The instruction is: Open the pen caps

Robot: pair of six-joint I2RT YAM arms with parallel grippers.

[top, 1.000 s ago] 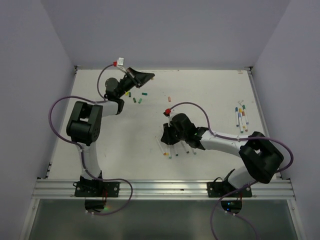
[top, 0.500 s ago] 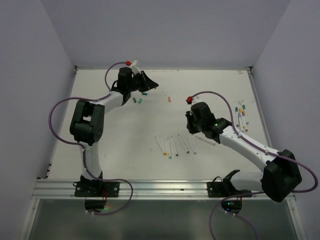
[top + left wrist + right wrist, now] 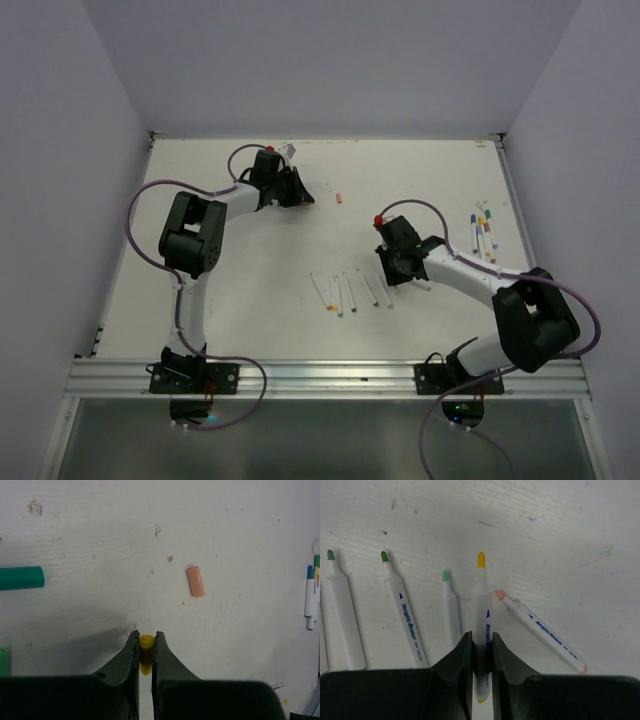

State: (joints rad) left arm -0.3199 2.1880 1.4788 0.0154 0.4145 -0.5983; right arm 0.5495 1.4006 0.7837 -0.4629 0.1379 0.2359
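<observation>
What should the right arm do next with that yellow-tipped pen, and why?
Probably open the right gripper and leave the yellow-tipped pen there: its tip is already bare and it sits in line with the other uncapped pens.

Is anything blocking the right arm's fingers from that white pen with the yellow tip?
Nothing visible does: the right fingers are closed on the barrel of the white yellow-tipped pen. A white green-tipped pen lies close on one side and a white orange-tipped pen points at it from the other.
</observation>
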